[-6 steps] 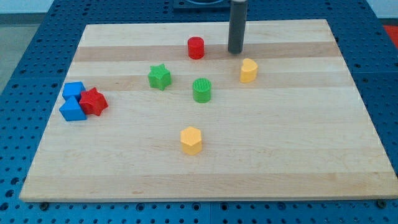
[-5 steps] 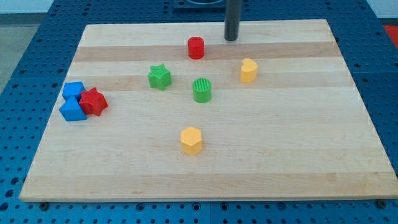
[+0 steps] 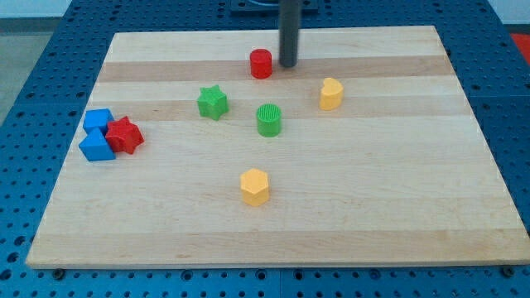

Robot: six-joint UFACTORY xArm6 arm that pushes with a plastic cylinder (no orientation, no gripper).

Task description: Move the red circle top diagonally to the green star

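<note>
The red circle (image 3: 261,64) is a short red cylinder near the top middle of the wooden board (image 3: 397,190). The green star (image 3: 213,103) lies below and to the left of it. My tip (image 3: 287,65) is the end of a dark upright rod, just right of the red circle, with a small gap between them.
A green cylinder (image 3: 269,120) sits right of the green star. A yellow heart block (image 3: 331,93) lies to the right. A yellow hexagon (image 3: 255,186) is lower middle. Two blue blocks (image 3: 98,135) and a red star (image 3: 125,135) cluster at the left edge.
My tip moved left, from upper right of the red circle to just beside its right side. No block has moved.
</note>
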